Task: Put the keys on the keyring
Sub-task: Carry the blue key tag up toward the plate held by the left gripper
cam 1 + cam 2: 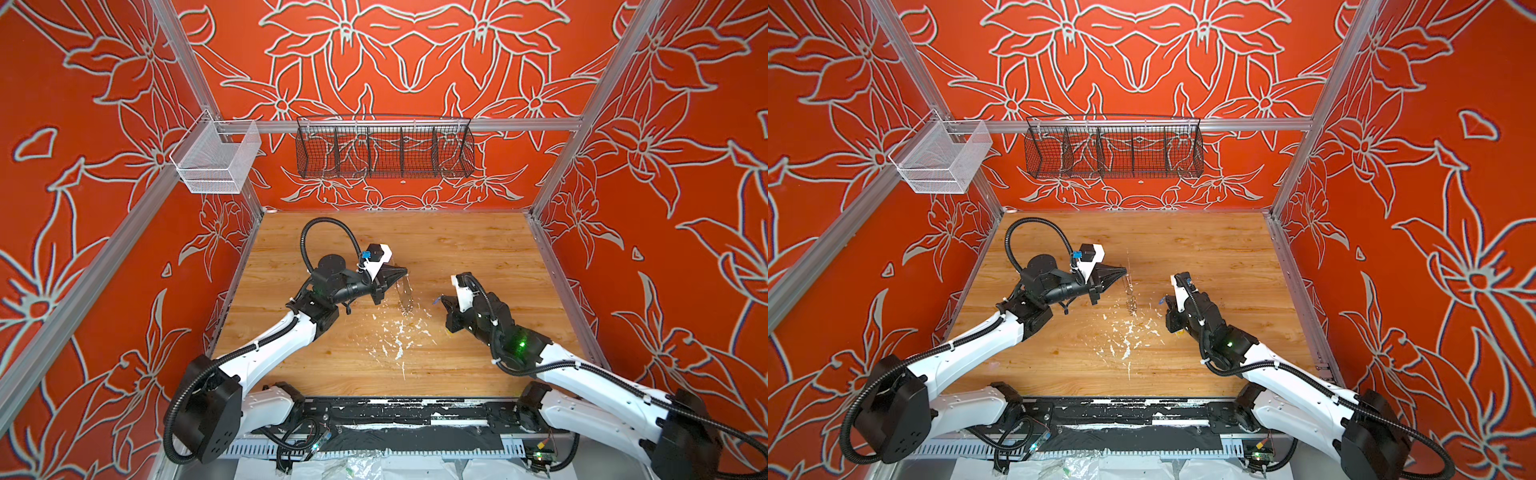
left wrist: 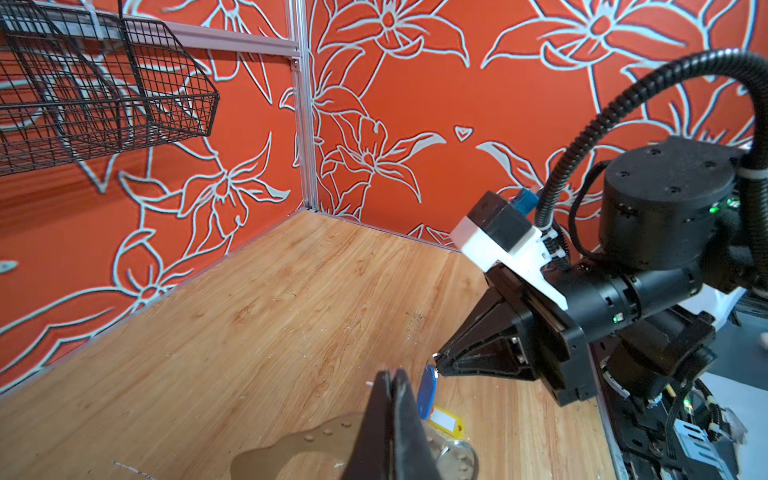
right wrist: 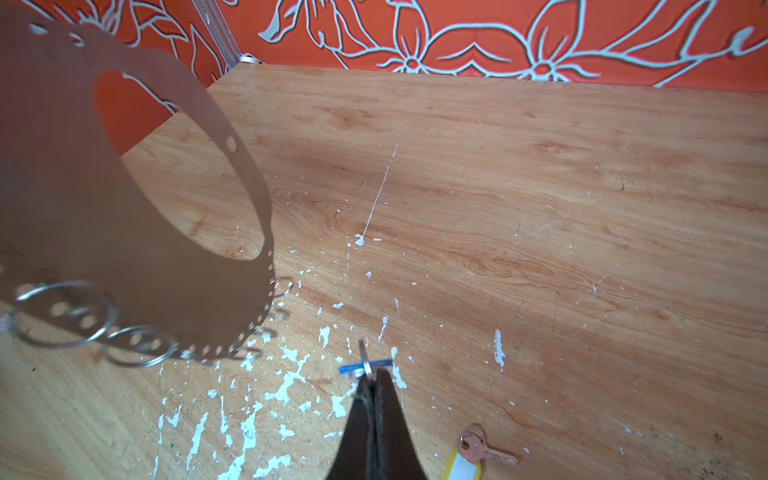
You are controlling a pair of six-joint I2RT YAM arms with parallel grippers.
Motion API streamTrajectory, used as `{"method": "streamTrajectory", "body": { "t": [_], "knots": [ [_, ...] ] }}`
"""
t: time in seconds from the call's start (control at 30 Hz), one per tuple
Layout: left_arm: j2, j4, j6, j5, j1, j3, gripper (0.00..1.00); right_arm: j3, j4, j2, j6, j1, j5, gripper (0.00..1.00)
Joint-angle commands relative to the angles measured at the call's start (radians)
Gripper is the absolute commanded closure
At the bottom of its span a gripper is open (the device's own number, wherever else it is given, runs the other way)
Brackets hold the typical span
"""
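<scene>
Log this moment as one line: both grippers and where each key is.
left gripper: shut on keyring, lifted | right gripper: shut on blue-tag key | yellow-tag key: on table

Table point(image 1: 478, 249): wood-grain, scratched, flecked with white chips point(image 1: 397, 338) near the middle.
Black wire basket point(image 1: 384, 151): on back rail, divided compartments.
White mesh basket point(image 1: 216, 160): left rail corner.
Walls point(image 1: 685, 166): orange, floral outlines.

We see orange walls point(image 1: 415, 62) patterned with pale flowers, aluminium framing point(image 1: 557, 124), a black wire basket point(image 1: 384, 151) and a white mesh basket point(image 1: 216, 160) hanging above a paint-flecked wooden worktop point(image 1: 457, 249).
</scene>
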Motion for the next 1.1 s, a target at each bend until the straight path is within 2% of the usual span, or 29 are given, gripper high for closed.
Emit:
{"method": "streamTrajectory", "body": {
  "t": [0.0, 0.27, 0.43, 0.67, 1.07],
  "knots": [
    [-0.003, 0.028, 0.033, 0.056, 0.000, 0.024, 1.00, 0.028, 0.004, -0.043, -0.035, 0.027, 0.058, 1.00],
    [0.007, -0.020, 0.101, 0.114, -0.028, 0.050, 1.00, 0.016, 0.031, -0.111, -0.094, 0.091, 0.038, 1.00],
    [0.000, -0.057, 0.171, 0.140, -0.054, 0.054, 1.00, -0.005, 0.071, -0.152, -0.146, 0.125, -0.035, 1.00],
    [0.006, -0.080, 0.209, 0.143, -0.075, 0.061, 1.00, -0.018, 0.099, -0.185, -0.175, 0.145, -0.125, 1.00],
    [0.010, -0.102, 0.297, 0.151, -0.105, 0.057, 1.00, -0.001, 0.203, -0.129, -0.095, 0.147, -0.210, 1.00]
  ]
}}
